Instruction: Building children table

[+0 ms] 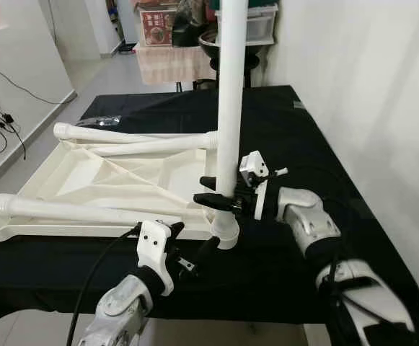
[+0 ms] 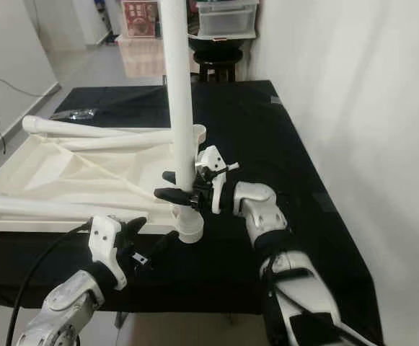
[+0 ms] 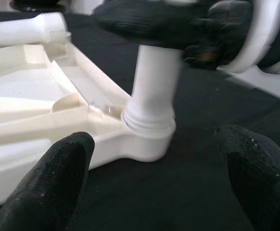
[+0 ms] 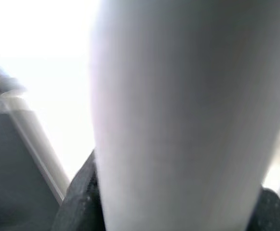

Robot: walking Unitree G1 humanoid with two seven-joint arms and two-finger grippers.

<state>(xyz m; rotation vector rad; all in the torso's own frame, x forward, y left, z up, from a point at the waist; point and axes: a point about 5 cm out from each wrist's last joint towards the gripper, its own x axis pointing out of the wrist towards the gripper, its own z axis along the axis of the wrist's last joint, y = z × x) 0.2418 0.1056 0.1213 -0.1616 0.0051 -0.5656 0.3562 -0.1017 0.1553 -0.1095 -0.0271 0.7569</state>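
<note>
The right gripper (image 1: 220,193) clamps the upright leg (image 1: 230,94) to keep it straight in the tabletop (image 1: 86,180) corner socket; the left gripper (image 1: 195,256) waits open beside it.

We see open black cloth (image 1: 288,137) from one to three o'clock of the upright leg (image 1: 230,101). At nine to eleven, the upturned tabletop (image 1: 94,180) and three lying legs (image 1: 133,143) block passage. The wall (image 1: 368,86) closes the right side.
</note>
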